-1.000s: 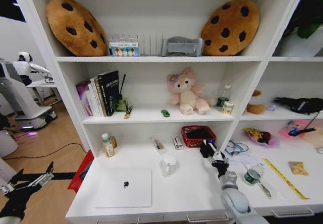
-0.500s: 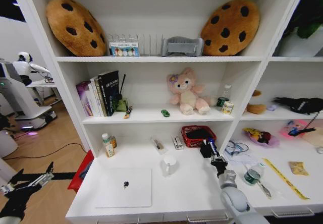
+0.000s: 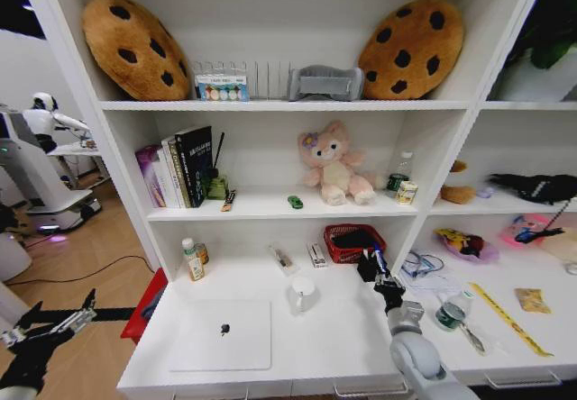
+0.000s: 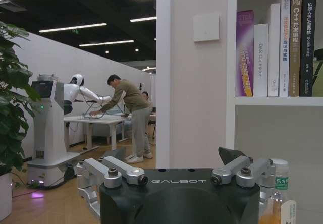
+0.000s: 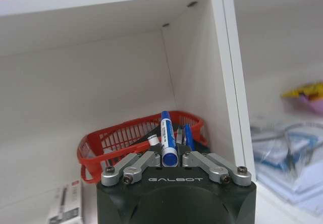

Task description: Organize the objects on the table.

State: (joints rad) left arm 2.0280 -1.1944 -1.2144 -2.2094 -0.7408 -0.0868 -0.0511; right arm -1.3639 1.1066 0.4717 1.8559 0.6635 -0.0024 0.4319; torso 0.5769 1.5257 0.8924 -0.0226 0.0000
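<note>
— So, what's changed for us? Our right gripper (image 3: 376,262) has crept a little farther over the table (image 3: 343,346) in the last second, toward the red basket (image 3: 354,242) at the back, with the blue marker (image 5: 167,139) clamped between its fingers.

— And that means?

— We judge we're about to drop the marker in the basket; the tip already points at its rim, and other pens lie inside.

— Our left gripper (image 3: 54,321)?

— Parked low off the table's left end, fingers apart, holding nothing.

— What else is around, near to far?

— Nearest, the laptop (image 3: 222,335) at the left front. Then the mug (image 3: 303,295) in the middle, just left of our right arm's path. On the right, the ruler (image 3: 507,317). Far left, by the wall, a small bottle (image 3: 191,259).

— Anything in the way?

— Only the shelf post just right of the basket; it leaves little room on that side.
</note>
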